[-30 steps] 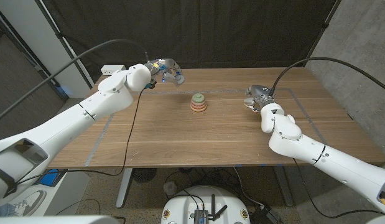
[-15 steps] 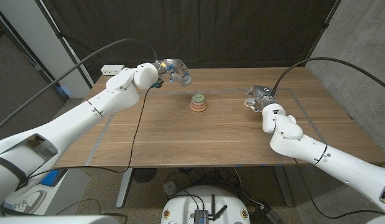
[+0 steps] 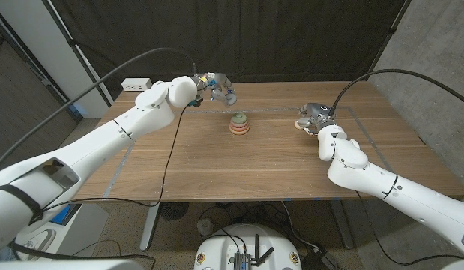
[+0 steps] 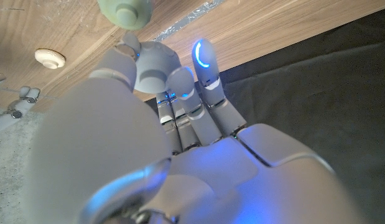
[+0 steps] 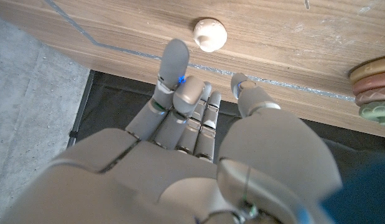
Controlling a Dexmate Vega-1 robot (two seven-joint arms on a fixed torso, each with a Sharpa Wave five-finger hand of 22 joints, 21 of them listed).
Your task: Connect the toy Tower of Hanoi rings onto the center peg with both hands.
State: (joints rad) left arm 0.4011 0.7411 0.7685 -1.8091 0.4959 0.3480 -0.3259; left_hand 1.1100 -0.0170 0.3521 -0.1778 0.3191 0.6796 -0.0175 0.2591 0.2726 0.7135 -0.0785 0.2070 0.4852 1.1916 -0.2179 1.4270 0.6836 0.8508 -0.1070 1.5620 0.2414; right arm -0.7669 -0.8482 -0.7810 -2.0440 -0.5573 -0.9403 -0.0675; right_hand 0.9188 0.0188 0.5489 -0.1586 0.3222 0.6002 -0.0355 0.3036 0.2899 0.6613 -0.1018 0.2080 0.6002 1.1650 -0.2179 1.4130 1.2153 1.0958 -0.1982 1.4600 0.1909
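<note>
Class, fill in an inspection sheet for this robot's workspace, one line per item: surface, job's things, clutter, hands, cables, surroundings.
Surface: wooden table with taped outline.
Job's things: ring stack on peg at table centre; blue-grey ring held above the table; cream piece lying on the table.
Clutter: nothing seen.
Hands: left hand holds the blue-grey ring; right hand beside the cream piece, fingers apart, holding nothing.
Cables: black cable across table.
Surroundings: black curtain; white box.

White, rounded arm shells with black cables end in each grey hand [image 5: 198,155], fingertips [image 4: 203,55] lit blue.
</note>
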